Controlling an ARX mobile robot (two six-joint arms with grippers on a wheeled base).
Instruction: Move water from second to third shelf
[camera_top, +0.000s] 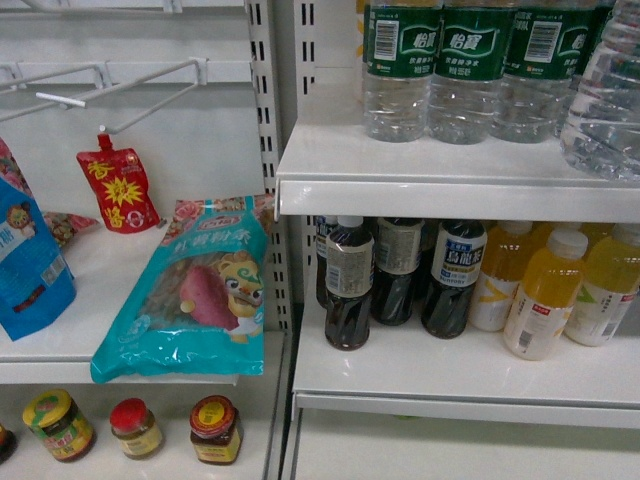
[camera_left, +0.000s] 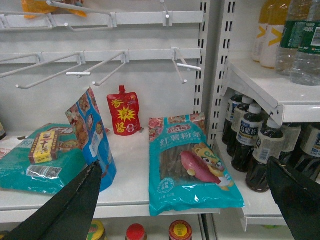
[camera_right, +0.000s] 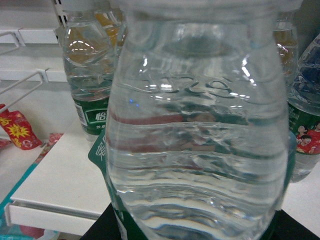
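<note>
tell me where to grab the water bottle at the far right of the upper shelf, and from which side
Probably the ribbed clear body of the water bottle, with the jaws across its round width, coming in from the open front of the shelf. The other water bottles crowd its left, so a side approach looks blocked.

The head view faces the shelves, slanting down. The left wrist view looks from lower left, farther back, sharing the teal noodle packet (camera_top: 190, 295) and red pouch (camera_left: 123, 116). The right wrist view sits pressed close against a water bottle (camera_right: 200, 135).
</note>
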